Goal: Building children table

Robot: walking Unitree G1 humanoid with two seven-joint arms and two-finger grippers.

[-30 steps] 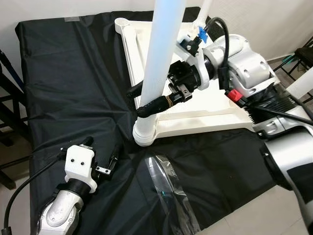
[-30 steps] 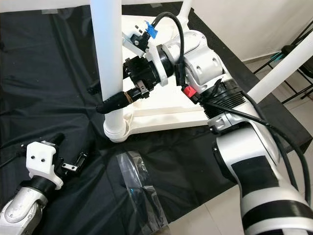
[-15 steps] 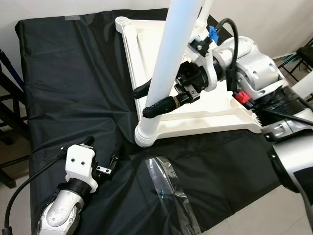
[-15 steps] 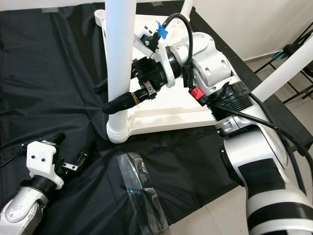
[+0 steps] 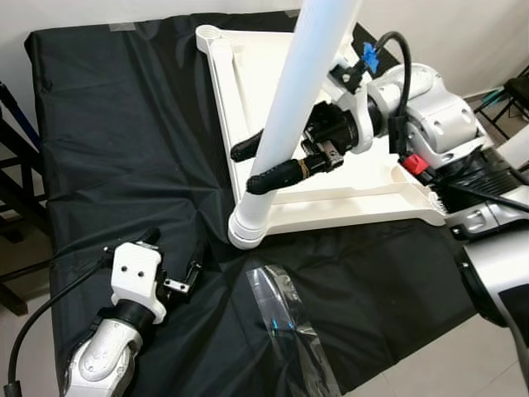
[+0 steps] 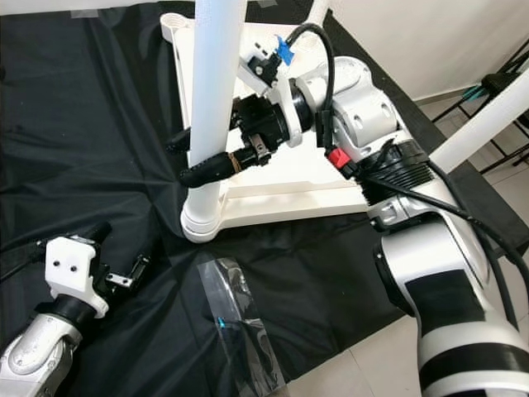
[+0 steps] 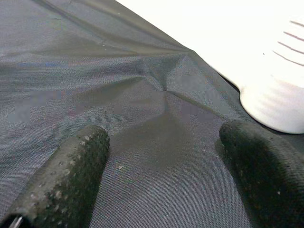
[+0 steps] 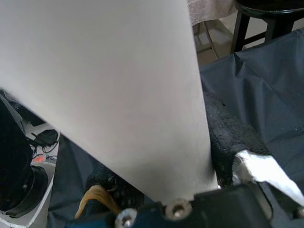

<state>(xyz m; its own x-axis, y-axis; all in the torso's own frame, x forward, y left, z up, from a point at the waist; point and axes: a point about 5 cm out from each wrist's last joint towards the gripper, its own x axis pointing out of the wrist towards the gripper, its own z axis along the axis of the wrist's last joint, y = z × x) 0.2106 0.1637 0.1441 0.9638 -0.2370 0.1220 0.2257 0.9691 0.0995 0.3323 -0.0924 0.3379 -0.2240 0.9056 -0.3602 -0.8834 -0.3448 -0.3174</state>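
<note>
The white children's table top (image 5: 364,186) lies upside down on a black cloth. A white leg (image 5: 297,107) stands in the corner socket (image 5: 246,231) nearest me, leaning a little to the right. My right gripper (image 5: 250,168) is shut on this leg low down, one black finger on each side. The right wrist view has the leg (image 8: 109,85) pressed between the fingers (image 8: 232,137). My left gripper (image 5: 173,252) rests low on the cloth at the front left, open, with only cloth between its fingertips (image 7: 71,175). The socket's rim (image 7: 280,109) lies just beyond them.
A clear plastic bag (image 5: 285,331) lies on the cloth near the front edge. Another white leg (image 6: 479,124) rises at the right, beyond my right arm. The black cloth (image 5: 124,124) covers the whole work surface, with floor past its front right edge.
The leg's upper part has swung to the right while its foot stayed in the socket. My right gripper moved right with it. The left arm has not moved.
</note>
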